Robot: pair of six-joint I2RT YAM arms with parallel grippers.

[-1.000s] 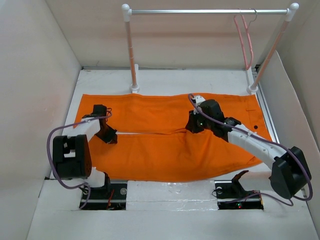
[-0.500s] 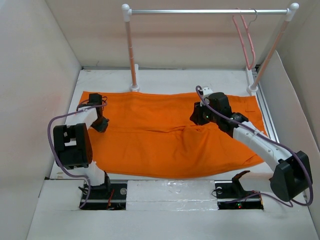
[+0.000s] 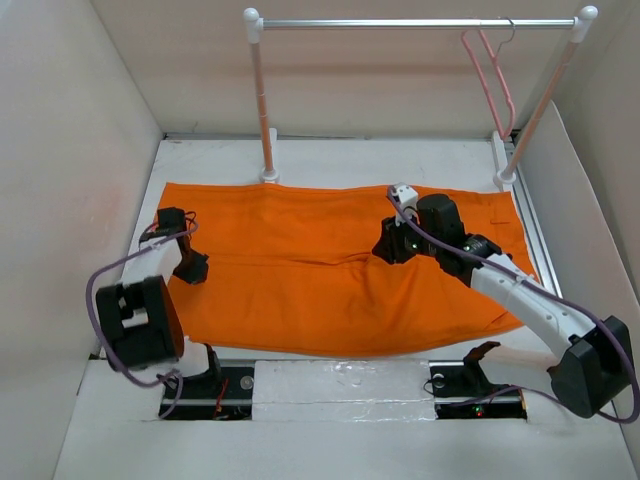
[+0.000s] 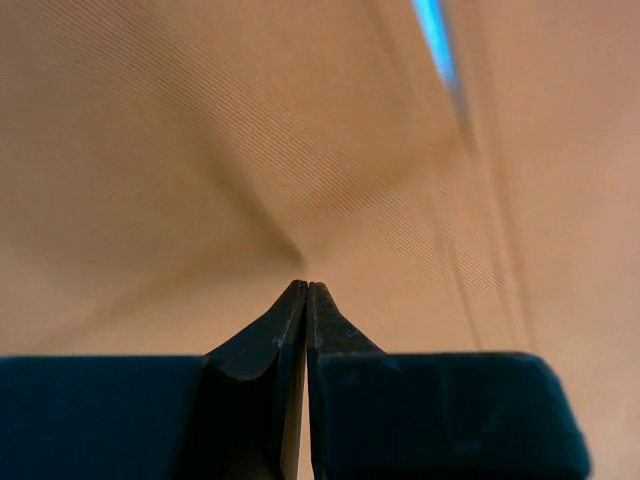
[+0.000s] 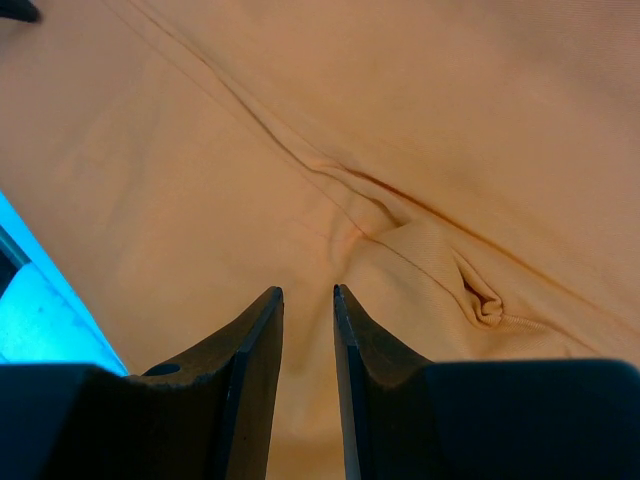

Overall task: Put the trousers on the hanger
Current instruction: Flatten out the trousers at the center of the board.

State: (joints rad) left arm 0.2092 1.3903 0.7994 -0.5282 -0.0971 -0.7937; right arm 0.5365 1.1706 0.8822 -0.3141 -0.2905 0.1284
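The orange trousers (image 3: 300,290) lie flat across the table, legs side by side. My left gripper (image 3: 192,270) is at their left end. In the left wrist view it (image 4: 305,285) is shut, with creases of the cloth (image 4: 200,150) running into its tips. My right gripper (image 3: 385,248) hovers low over the middle of the trousers. In the right wrist view it (image 5: 308,290) is open by a narrow gap above a puckered seam (image 5: 450,270). The pale-pink hanger (image 3: 487,80) hangs from the rail at the far right, away from both grippers.
A metal rail (image 3: 400,23) on two white-footed posts (image 3: 262,100) (image 3: 540,110) stands across the back of the table. White walls close in left, right and behind. A strip of bare table (image 3: 350,160) lies between the trousers and the rail.
The near half of the trousers still lies beside the far half. My left gripper swung to the far left, then back nearer. My right gripper rose slightly.
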